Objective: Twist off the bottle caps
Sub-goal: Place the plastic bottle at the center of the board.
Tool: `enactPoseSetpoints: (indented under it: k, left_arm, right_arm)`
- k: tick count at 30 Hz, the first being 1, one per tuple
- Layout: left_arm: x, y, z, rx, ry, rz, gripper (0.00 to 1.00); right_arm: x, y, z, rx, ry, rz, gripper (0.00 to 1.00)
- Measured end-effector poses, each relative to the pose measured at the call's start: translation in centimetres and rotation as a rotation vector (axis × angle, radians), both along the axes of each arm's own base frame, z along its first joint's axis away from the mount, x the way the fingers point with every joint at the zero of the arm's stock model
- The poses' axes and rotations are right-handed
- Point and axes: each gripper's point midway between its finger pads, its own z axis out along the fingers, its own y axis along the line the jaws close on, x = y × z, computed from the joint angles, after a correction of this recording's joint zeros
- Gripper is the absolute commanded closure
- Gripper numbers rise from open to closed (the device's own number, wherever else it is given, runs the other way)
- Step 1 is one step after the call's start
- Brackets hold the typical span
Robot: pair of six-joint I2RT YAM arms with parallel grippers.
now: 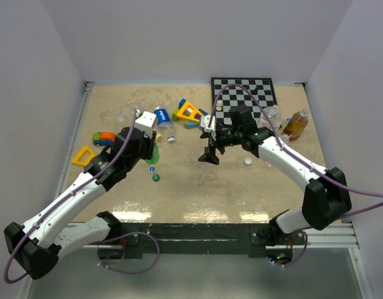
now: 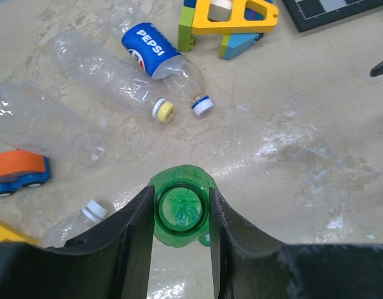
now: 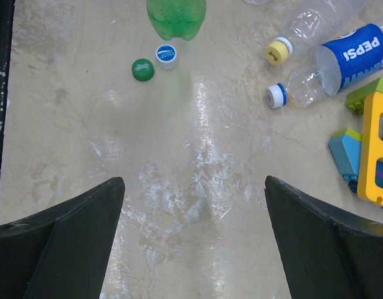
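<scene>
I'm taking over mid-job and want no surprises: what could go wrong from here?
1. The left gripper holds the green bottle at its open neck. Released carelessly, it may topple onto the green cap and blue cap beside it and scatter them.
2. The yellow cap and white-and-blue cap sit close together on clear bottles lying flat. The open right gripper might catch both or roll them away.

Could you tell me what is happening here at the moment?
The left gripper is shut on a green bottle whose neck is open, its cap already off. A green cap and a blue cap lie loose on the table near it. The right gripper hangs open and empty. The Pepsi bottle and a clear bottle beside it are capped.
</scene>
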Motion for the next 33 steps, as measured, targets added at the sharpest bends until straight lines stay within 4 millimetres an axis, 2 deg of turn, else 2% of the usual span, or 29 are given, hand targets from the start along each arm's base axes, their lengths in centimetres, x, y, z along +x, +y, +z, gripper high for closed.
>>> enactPoseSetpoints:
  k: [4,13,20,23,29,33]
  left_arm:
    - [0.9,0.8,-0.1,0.033,-0.012,0.029,1.00]
    - [4.3,2.9,0.4,0.045,-0.066,0.110,1.00]
    - [6.7,3.3,0.3,0.035,-0.098,0.141,1.00]
    - [7.5,3.8,-0.4,0.031,-0.090,0.160,1.00]
    - [8.5,5.9,-3.4,0.034,-0.029,0.225,1.00]
    - [9.1,6.8,-5.4,0.025,0.022,0.254,0.94]
  right_arm:
    - [0.2,-0.1,0.0,-0.009,-0.016,-0.007,0.02]
    - [0.3,-0.2,-0.1,-0.015,-0.034,0.001,0.02]
    - [0.3,-0.2,-0.1,-0.019,-0.042,0.007,0.02]
    - [0.3,-0.3,-0.2,-0.020,-0.041,0.008,0.02]
    - [0.2,-0.3,-0.3,-0.023,-0.038,0.011,0.02]
    - [0.1,-0.3,-0.3,-0.025,-0.038,0.013,0.02]
